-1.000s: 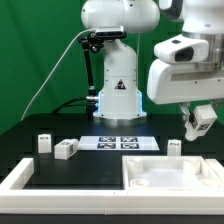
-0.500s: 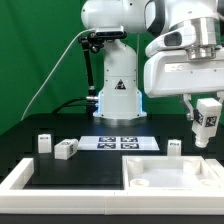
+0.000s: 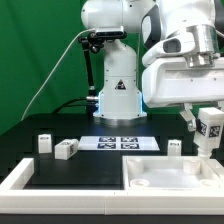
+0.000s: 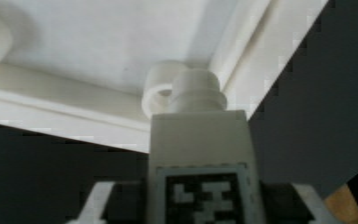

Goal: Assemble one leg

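Observation:
My gripper (image 3: 209, 128) is shut on a leg (image 3: 210, 131), a small white peg with a black-and-white tag, and holds it upright just above the near right corner of the large white panel (image 3: 165, 176). In the wrist view the gripper (image 4: 202, 207) grips the leg (image 4: 201, 135) by its tagged end. The leg's round tip points down at the panel's corner (image 4: 105, 95). I cannot tell whether the tip touches the panel. Three more legs lie on the table, two at the exterior view's left (image 3: 43, 143) (image 3: 66, 149) and one near the panel (image 3: 175, 146).
The marker board (image 3: 120, 142) lies flat in the middle of the table. A white frame piece (image 3: 18, 178) sits at the front of the exterior view's left. The robot's base (image 3: 118, 95) stands behind the marker board.
My gripper, with the leg in it, has shifted toward the exterior view's right and front, closer to the panel's near right corner.

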`<state>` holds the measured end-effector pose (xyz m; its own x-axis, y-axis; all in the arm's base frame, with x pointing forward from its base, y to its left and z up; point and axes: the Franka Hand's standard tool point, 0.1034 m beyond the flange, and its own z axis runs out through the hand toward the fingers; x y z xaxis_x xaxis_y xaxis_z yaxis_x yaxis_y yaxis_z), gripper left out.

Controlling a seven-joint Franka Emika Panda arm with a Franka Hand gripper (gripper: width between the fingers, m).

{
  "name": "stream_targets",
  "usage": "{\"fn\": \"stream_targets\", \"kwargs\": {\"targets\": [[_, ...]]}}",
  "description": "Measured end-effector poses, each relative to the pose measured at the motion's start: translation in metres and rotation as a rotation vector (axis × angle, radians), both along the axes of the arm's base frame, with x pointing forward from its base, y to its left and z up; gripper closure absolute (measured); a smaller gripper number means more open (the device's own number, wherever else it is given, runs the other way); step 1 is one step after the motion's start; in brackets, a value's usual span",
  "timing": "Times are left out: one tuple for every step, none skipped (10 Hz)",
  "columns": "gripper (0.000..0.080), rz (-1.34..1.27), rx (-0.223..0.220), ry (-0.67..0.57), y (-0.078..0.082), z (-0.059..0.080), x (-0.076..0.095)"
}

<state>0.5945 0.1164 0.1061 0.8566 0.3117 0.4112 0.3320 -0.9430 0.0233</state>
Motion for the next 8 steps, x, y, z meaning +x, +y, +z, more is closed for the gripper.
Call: {"fn": "stream_targets", "kwargs": {"targets": [[0.0512, 0.017, -0.008, -0.007, -0.002, -0.004, 0.011], [0.0512, 0.026, -0.011, -0.012, -0.004, -0.006, 0.018], [0.0512, 0.028, -0.011, -0.01, -0.002, -0.006, 0.017], [0.0512, 0.028, -0.011, -0.009, -0.002, -0.007, 0.016], [0.0512, 0.028, -0.011, -0.009, -0.002, -0.007, 0.016], [0.0512, 0.03, -0.012, -0.007, -0.003, -0.009, 0.016], [0.0511, 0.039, -0.017, -0.003, -0.005, -0.015, 0.018], [0.0511, 0.039, -0.016, -0.002, -0.004, -0.018, 0.021]]}}
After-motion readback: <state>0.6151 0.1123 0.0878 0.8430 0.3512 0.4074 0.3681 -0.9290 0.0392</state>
